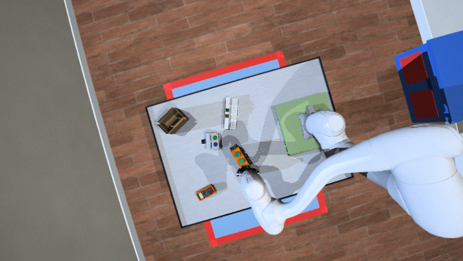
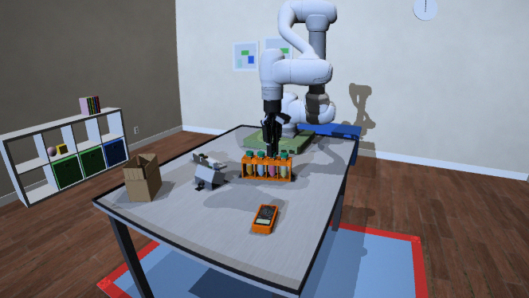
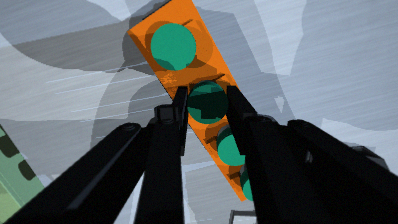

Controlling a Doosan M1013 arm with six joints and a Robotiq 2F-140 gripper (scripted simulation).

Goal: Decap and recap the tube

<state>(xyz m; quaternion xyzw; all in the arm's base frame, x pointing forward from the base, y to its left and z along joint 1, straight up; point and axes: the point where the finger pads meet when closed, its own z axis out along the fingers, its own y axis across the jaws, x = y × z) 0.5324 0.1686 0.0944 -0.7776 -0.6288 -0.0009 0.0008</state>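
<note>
your gripper point(image 3: 207, 107) is clamped on a cap point(image 3: 205, 102) in the rack point(image 3: 172, 75), which sits straight below, tube axis vertical, so turn about that line.

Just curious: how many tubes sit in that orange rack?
4, side by side: left tube, second tube, third tube with its cap in the gripper, right tube.

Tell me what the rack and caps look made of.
Rack: looks like matte orange plastic, flat even colour without glare. Caps: likely smooth teal plastic, uniform, no metallic glint. The gripper grips one cap.
</note>
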